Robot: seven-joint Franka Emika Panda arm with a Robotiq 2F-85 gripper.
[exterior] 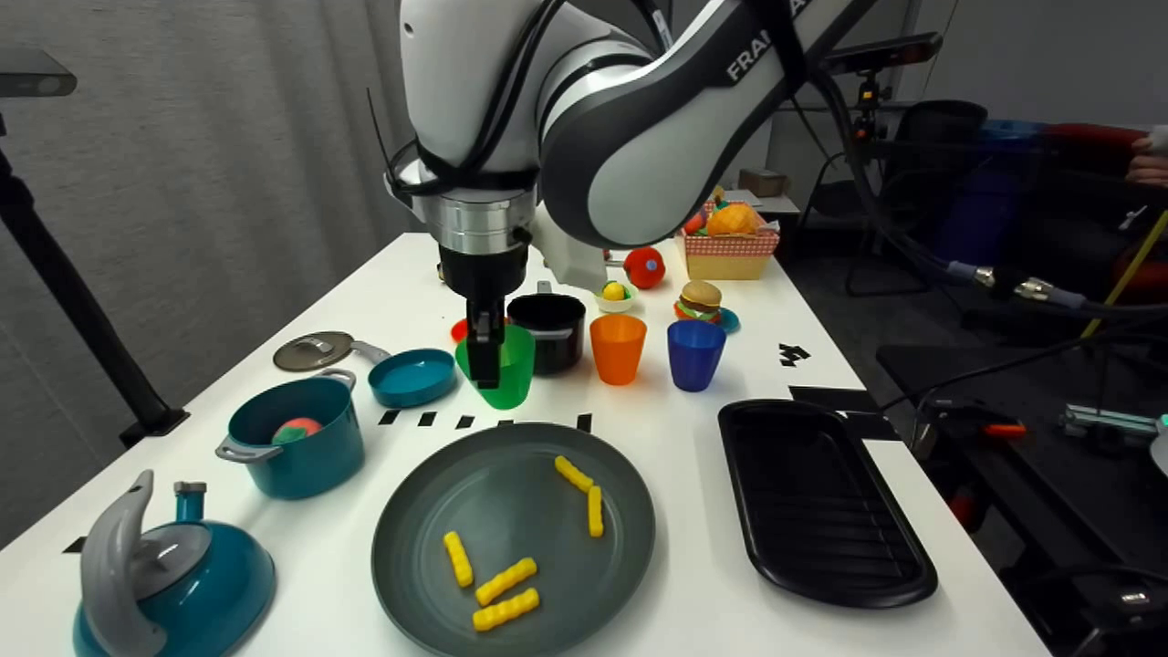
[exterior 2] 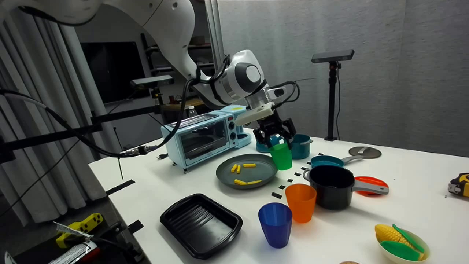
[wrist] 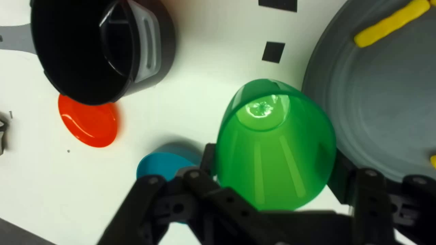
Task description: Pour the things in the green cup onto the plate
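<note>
- The green cup (exterior 2: 281, 157) hangs in my grip near the edge of the plate (exterior: 534, 511). It looks lifted off the surface (exterior: 689, 538), though no feed shows me under its base for certain. Through the wrist view I look down inside it: bare walls and floor, no yellow in there.
- I expect it to be light, being thin-looking translucent plastic, and stiff enough to keep its shape, with some flex at the mouth if I squeeze hard. The glossy wall may be slippery, and the taper could let it creep or twist.
- My gripper (wrist: 273, 161) is clasped around the outside of the cup, one finger to each side. That's where I'd want the hold: opposite walls, mouth left free for tipping. Modest force should do; more would only risk buckling it.
- Five yellow pieces (exterior: 505, 581) lie scattered on the plate. They look light and hardly fragile, so a small drop shouldn't hurt them. I judge the pour done, with only setting the cup down left, if that's wanted.
- For that I'd mind the plate's raised rim and give room to the black pot (exterior 2: 331, 196) and the teal pan (exterior: 415, 377).
- Farther out stand the orange cup (exterior: 618, 349) and the blue cup (exterior: 696, 356), then the black tray (exterior: 826, 502).
</note>
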